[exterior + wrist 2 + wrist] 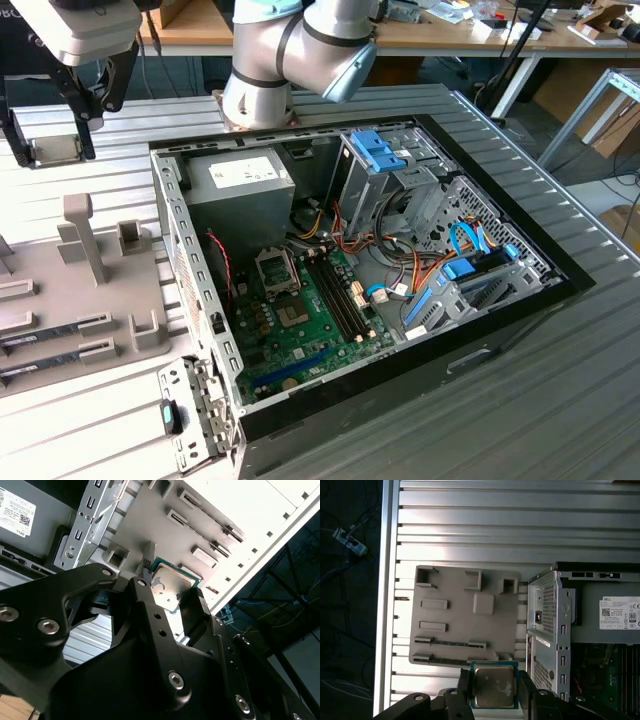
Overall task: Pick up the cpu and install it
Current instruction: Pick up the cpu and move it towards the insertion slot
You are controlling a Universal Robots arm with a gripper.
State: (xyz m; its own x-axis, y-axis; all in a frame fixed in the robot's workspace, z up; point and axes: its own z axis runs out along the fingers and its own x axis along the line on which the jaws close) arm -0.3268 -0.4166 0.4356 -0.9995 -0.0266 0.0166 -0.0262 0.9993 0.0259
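ribbed metal worktop [560, 400] with a flat grey parts holder [60, 290] lying on it, and an open pc case [420, 385] sat right beside that

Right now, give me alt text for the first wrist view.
The gripper holds the cpu, silvery top facing the camera, between its black jaws. Beyond it lie a grey parts tray on a ribbed metal table and an open computer case.

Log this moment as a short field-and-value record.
gripper: jaws shut on the cpu
cpu: held near the grey tray, outside the computer case
grey tray: on the ribbed table, beside the computer case
computer case: open, motherboard exposed
install: not yet done
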